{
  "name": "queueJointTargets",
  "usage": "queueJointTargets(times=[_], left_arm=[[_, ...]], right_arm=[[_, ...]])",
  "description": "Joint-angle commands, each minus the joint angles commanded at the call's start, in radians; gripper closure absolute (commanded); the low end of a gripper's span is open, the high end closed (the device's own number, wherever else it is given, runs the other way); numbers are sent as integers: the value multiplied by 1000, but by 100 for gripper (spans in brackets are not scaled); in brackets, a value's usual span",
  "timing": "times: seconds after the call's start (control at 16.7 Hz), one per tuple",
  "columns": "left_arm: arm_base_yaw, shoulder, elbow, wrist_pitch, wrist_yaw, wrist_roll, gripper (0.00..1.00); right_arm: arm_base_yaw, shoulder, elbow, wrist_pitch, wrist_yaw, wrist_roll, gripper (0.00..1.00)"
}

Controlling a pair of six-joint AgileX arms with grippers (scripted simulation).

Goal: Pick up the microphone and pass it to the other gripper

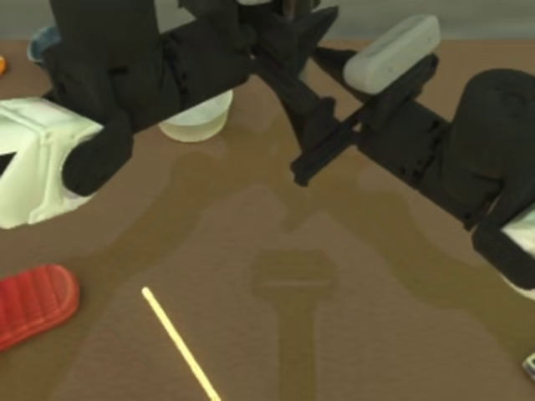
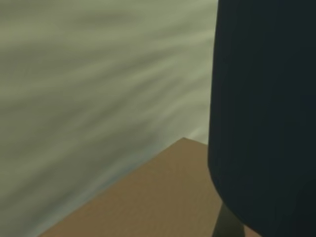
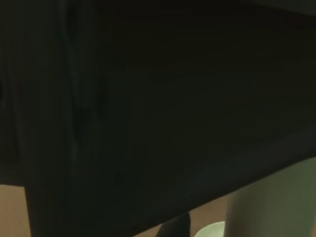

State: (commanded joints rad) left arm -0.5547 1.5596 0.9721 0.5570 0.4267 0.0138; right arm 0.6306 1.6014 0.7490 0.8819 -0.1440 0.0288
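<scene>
Judging from how things are lying now, the handover is under way, with both arms meeting high over the far middle of the table [image 1: 251, 334].

Going from the left: the left gripper [image 1: 284, 21] is reaching in toward the top edge of the top view, and whether it is clenched or released I cannot tell. Its wrist camera is looking straight at the microphone [image 2: 261, 98], whose dark head is filling one side of that view, with a sliver of the gripper's own grey finger beneath it. So the microphone is sitting up in the air right at the left gripper, well above the table; in the top view the arms are hiding it.

Just right of that, the right gripper [image 1: 282, 68] is pointing up toward the same spot. Its wrist view is dark, and I cannot tell its state either.

Doing this step well is, I think, a matter of the receiving gripper lining up squarely on the slim handle and closing firmly before the giving one lets go, so the heavy head is not tipping out.

Counting left to right: one red ribbed object [image 1: 33, 305], one thin pale stick [image 1: 180, 342], one white cup [image 1: 199, 117], one microphone and two grippers.
</scene>
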Motion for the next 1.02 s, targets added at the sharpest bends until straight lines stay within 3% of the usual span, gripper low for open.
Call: queueJointTargets(times=[0.12, 0.18, 0.72, 1.02], left_arm=[[0, 0, 0, 0, 0, 0, 100], [0, 0, 0, 0, 0, 0, 100], [2, -2, -1, 0, 1, 1, 100], [88, -46, -45, -8, 76, -2, 100]], right_arm=[[0, 0, 0, 0, 0, 0, 2], [0, 0, 0, 0, 0, 0, 0], [-1, -3, -3, -1, -1, 0, 0], [-23, -158, -139, -19, -22, 1, 0]])
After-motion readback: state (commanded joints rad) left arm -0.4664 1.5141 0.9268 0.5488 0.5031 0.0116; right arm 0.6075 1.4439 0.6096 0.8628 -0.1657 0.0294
